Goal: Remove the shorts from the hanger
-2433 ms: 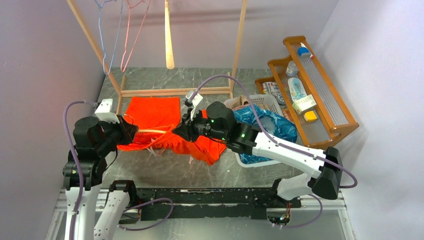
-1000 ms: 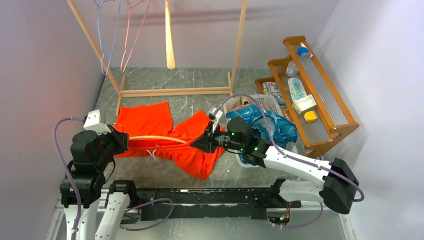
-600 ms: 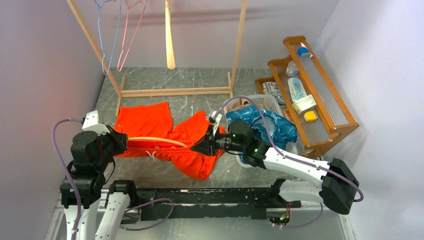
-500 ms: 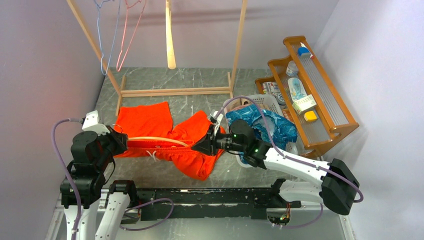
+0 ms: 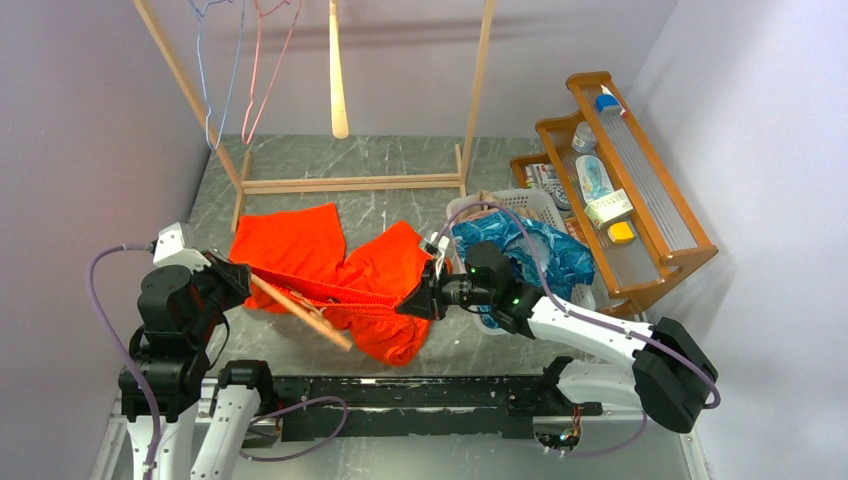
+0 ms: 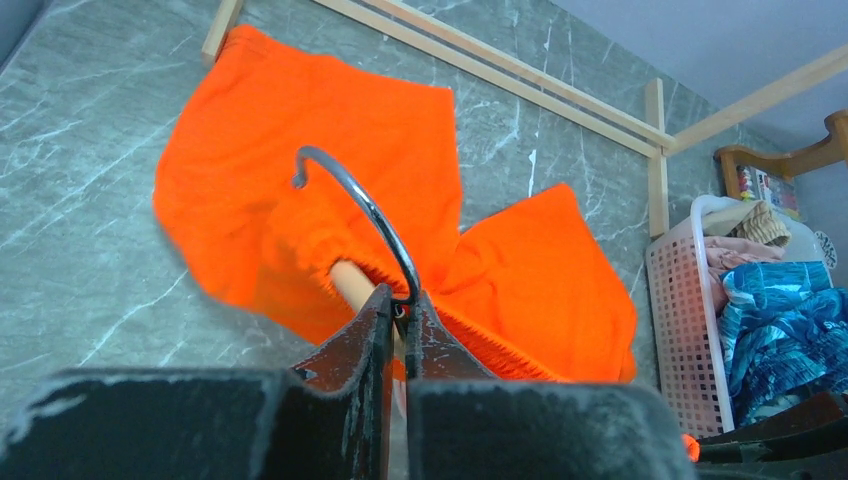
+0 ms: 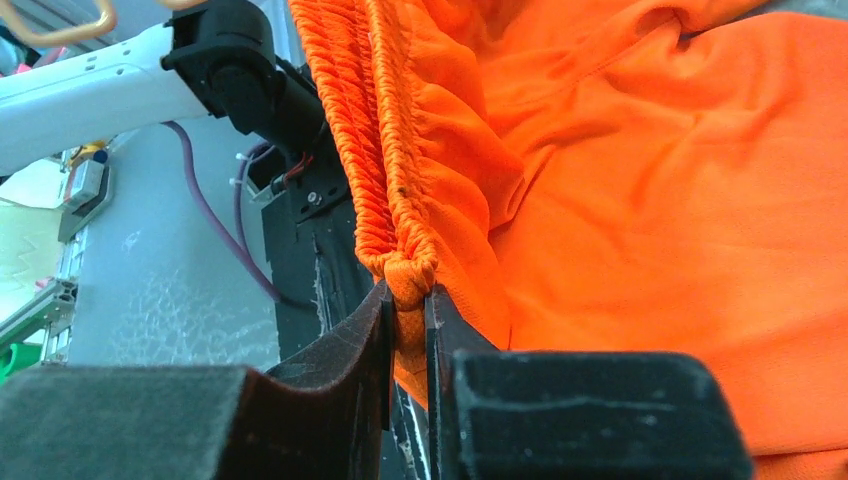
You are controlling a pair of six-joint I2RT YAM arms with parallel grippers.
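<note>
Left gripper point(image 5: 238, 281) point(image 6: 398, 318) is pressed together on the base of the hanger's metal hook point(image 6: 362, 205), with no visible gap between the fingers beyond the wire. The hanger point(image 5: 300, 312) sits tilted: in the top view its wooden arm runs slantwise from the left gripper toward the near edge, and its near tip ends right at the near edge of the fabric. In the left wrist view the wood just under the hook goes into the bunched waistband point(image 6: 330, 250), so that end looks threaded (can't tell how far in). Right gripper point(image 5: 409, 303) point(image 7: 408, 305) is pinching the gathered end of the waistband point(image 7: 385, 140), with fabric squeezed between the fingers and bulging above them. The waistband is strung fairly taut between the two grippers. The orange shorts point(image 5: 335, 262) point(image 6: 330, 130) point(image 7: 650, 200) are spread on the grey tabletop point(image 5: 400, 160) between the arms: one leg lies flat toward the wooden rack point(image 5: 350, 183), the other is folded and draped under the right gripper. The white basket point(image 5: 520, 200) point(image 6: 690, 300) stands just right of the shorts, behind the right arm. It holds the blue patterned shorts point(image 5: 535, 250) point(image 6: 780, 320) on top, with pink and tan fabric showing behind them in the left wrist view. The wooden shelf unit point(image 5: 645, 190) stands beyond the basket at the far right.
</note>
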